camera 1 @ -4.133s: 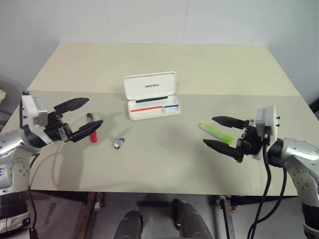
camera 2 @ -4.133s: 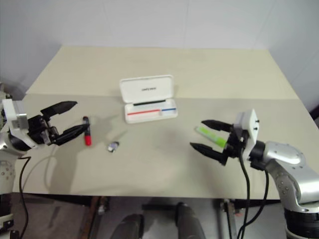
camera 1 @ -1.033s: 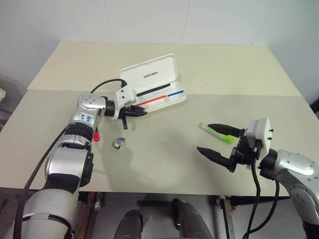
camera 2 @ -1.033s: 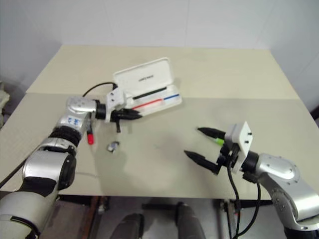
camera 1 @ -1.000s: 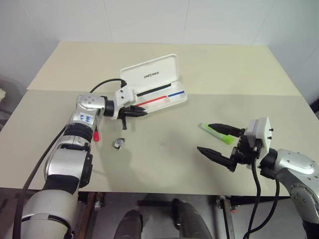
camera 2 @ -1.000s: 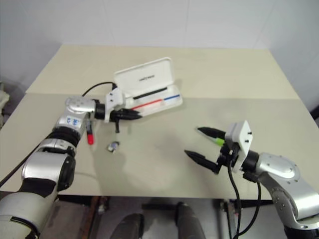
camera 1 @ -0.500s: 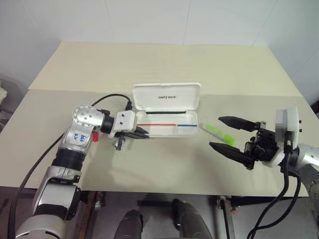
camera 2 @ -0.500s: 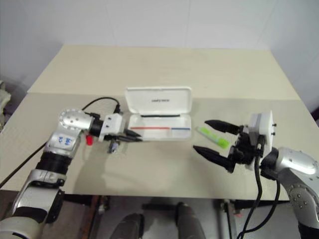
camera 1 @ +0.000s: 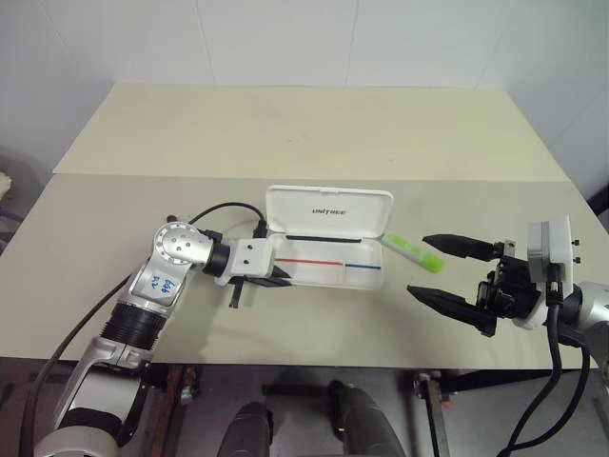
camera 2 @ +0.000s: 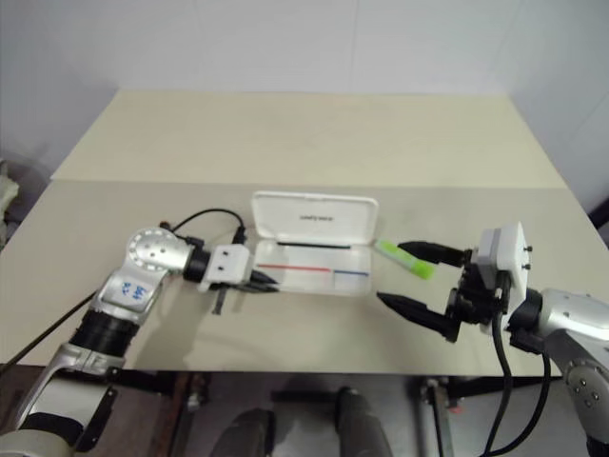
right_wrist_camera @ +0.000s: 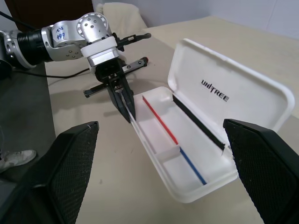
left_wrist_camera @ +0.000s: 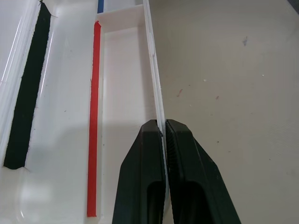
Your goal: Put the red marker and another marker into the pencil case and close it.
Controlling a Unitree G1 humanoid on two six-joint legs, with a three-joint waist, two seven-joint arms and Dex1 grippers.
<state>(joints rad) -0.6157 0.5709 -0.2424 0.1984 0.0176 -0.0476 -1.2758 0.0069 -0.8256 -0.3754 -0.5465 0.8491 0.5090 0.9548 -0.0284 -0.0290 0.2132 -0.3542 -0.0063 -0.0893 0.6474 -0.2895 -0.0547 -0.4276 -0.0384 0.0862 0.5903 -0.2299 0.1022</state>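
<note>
Pencil case (camera 1: 328, 248), white and hinged, is lying open near the front middle of the beige bench (camera 1: 285, 124), its lid (camera 1: 329, 210) standing up at the back with a dark logo on it and its tray showing a red and a blue stripe. Left hand (camera 1: 282, 278) is reaching in from the robot's left, its two black fingers (left_wrist_camera: 142, 182) pressed together and pinching the thin front wall of the tray at its left end. Right hand (camera 1: 455, 276) is hovering low over the bench to the right of the case, its fingers spread wide apart and gripping nothing. Green marker (camera 1: 413, 252) is lying on the bench just beside the case's right end, between the case and the right hand.
</note>
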